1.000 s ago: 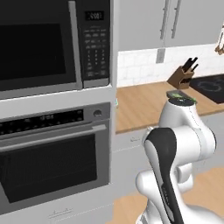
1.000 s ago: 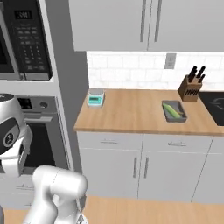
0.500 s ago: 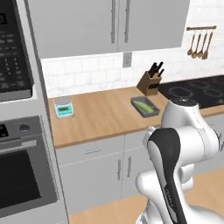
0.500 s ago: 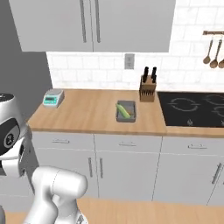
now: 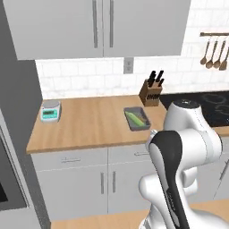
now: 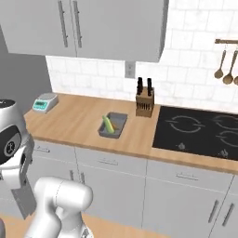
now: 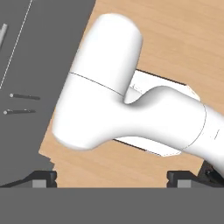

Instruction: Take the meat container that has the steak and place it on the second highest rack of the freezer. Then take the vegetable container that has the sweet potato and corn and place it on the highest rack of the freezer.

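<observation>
Jaws spread wide, nothing between them: in the hand view the gripper [image 7: 112, 178] shows its two dark fingertips [image 7: 43, 178] far apart at the bottom. Out on the wooden counter [image 5: 89, 127], the grey vegetable container [image 5: 137, 119] sits with the light-green corn [image 5: 135, 118] lying lengthwise inside. A knife block [image 5: 151, 91] stands just behind it, a small kitchen scale [image 5: 50, 111] well off to its left, and the black cooktop [image 6: 200, 132] on its right.
</observation>
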Available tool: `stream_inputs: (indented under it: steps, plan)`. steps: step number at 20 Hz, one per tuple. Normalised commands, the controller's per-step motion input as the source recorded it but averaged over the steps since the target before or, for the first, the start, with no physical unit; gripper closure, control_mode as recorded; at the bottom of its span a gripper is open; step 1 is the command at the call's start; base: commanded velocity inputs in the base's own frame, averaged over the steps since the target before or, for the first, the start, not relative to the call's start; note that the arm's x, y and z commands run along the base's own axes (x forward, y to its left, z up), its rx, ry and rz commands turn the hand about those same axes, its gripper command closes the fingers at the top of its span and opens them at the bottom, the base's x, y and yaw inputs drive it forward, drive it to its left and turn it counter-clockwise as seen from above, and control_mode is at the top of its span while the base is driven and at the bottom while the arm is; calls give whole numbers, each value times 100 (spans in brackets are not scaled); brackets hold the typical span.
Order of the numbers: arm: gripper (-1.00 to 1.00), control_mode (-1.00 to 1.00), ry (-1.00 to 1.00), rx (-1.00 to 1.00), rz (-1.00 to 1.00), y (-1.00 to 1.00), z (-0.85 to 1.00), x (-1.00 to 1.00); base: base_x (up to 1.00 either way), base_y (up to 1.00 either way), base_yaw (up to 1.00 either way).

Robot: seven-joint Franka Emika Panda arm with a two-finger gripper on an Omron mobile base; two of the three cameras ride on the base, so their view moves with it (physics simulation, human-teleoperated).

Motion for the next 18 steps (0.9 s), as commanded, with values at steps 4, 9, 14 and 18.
stream_inputs:
  steps: [4, 9, 14, 18]
  plan:
    - [-100, 100, 0, 0, 0, 0, 0, 0, 21, -76, 39]
    - [-100, 100, 0, 0, 0, 0, 0, 0, 89, -39, 25]
    - [-100, 100, 0, 0, 0, 0, 0, 0, 89, -9, 18]
    - [-100, 100, 0, 0, 0, 0, 0, 0, 18, -12, 15]
